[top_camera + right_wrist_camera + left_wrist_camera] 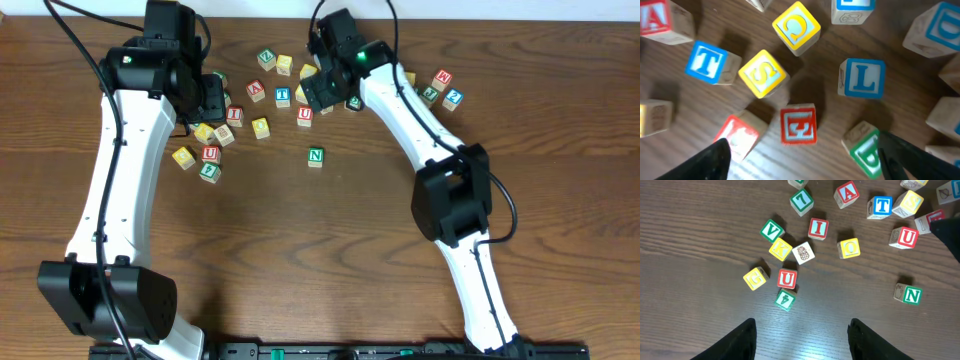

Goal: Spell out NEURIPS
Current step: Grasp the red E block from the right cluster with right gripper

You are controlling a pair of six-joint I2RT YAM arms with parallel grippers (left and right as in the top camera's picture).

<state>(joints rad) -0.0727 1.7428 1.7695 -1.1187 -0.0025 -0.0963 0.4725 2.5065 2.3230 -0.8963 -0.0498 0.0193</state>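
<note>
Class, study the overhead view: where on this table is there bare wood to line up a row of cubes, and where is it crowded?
Free: the wide wood on the robot's side of the green N cube, between the left arm and the right arm. Crowded: the far strip from the yellow G cube across to the blue 2 cube.

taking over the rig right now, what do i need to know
Left pincer open and empty.
Right pincer open, over the red E.
N sits alone nearer the front; U, I and yellow S lie loose among other cubes. R and P not spotted.
No letters lined up yet; the whole word is left.
</note>
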